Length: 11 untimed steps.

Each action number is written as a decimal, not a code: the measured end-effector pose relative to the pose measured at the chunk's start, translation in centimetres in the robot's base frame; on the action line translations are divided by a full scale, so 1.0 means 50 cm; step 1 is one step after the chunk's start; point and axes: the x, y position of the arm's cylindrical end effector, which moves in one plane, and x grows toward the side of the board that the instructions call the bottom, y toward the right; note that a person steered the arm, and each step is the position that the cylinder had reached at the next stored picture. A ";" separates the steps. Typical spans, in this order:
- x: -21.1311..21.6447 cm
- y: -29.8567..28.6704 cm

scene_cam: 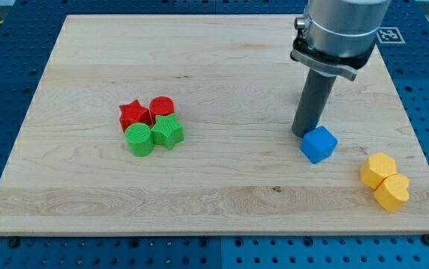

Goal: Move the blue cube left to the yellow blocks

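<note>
The blue cube (pixel 318 144) lies on the wooden board (pixel 214 90) at the view's right. Two yellow blocks lie to its right and a little lower: a hexagon-like one (pixel 378 169) and a rounder one (pixel 392 192) touching it below. A gap separates the blue cube from them. My tip (pixel 302 134) rests on the board just left of and slightly above the blue cube, touching or nearly touching its upper left corner.
A tight cluster sits left of centre: a red star (pixel 133 114), a red cylinder (pixel 161 107), a green cylinder (pixel 139 140) and a green star (pixel 168 132). The board's right edge (pixel 424 161) lies close beyond the yellow blocks.
</note>
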 end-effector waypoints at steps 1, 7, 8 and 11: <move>0.028 0.000; 0.043 0.013; 0.098 0.039; 0.136 0.040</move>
